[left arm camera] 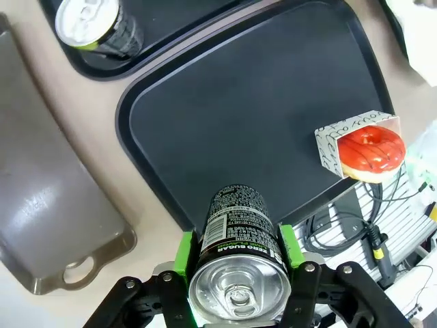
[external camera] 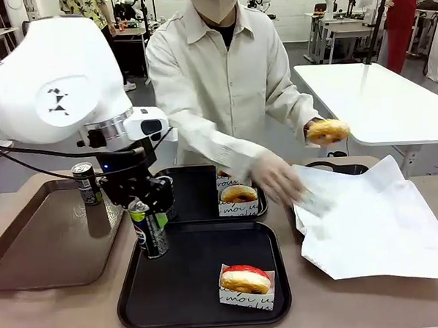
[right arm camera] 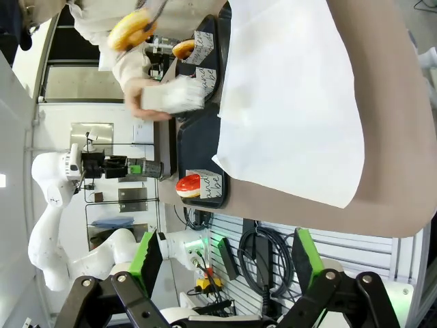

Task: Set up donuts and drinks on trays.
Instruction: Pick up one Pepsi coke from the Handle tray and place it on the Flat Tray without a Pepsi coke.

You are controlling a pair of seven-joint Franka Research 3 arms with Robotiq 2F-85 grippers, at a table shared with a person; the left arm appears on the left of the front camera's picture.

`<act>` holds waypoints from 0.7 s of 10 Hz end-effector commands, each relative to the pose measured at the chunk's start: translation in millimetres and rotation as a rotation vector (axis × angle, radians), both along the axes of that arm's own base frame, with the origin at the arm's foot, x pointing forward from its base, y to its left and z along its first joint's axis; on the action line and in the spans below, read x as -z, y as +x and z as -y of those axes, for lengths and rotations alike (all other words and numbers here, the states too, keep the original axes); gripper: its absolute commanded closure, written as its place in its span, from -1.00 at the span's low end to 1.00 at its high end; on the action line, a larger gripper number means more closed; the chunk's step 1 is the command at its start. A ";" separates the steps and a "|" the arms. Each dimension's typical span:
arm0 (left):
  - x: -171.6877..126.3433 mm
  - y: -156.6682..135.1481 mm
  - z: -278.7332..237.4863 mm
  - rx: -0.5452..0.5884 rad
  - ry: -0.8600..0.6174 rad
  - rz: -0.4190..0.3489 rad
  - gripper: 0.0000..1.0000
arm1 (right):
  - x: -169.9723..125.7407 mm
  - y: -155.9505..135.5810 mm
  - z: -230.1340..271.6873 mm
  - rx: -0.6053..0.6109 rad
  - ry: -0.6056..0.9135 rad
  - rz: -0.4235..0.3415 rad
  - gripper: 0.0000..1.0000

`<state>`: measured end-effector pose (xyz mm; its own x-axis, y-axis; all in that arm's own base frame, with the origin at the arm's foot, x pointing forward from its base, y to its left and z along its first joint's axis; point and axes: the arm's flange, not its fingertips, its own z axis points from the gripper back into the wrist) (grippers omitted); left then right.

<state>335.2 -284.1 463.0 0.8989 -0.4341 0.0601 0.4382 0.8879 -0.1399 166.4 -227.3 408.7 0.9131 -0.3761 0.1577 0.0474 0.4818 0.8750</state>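
Observation:
My left gripper (external camera: 149, 206) is shut on a dark soda can (external camera: 151, 234), which it holds upright over the left edge of the near black tray (external camera: 195, 275). From the left wrist, the can (left arm camera: 239, 239) sits between the green pads. On that tray a red-iced donut (external camera: 245, 279) rests in a white box. The far black tray (external camera: 194, 187) holds a golden donut (external camera: 239, 193) in a box and a second can (left arm camera: 95, 26). The person holds up a glazed donut (external camera: 327, 131). My right gripper (right arm camera: 227, 263) is open off the table's side.
A brown tray (external camera: 47, 246) at the left carries another can (external camera: 86, 183). A tray under crumpled white paper (external camera: 369, 222) lies at the right. The person's other hand (external camera: 278, 179) hovers by the paper with something white in it.

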 end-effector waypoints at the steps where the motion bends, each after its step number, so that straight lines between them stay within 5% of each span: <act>1: -2.8 5.2 8.5 -0.008 0.014 0.010 -0.16 | 0.8 1.9 -0.5 -0.008 0.009 0.023 -1.00; 7: 9.7 16.4 5.2 0.036 -0.008 -0.013 -0.16 | 0.8 1.9 -0.5 -0.008 0.009 0.023 -1.00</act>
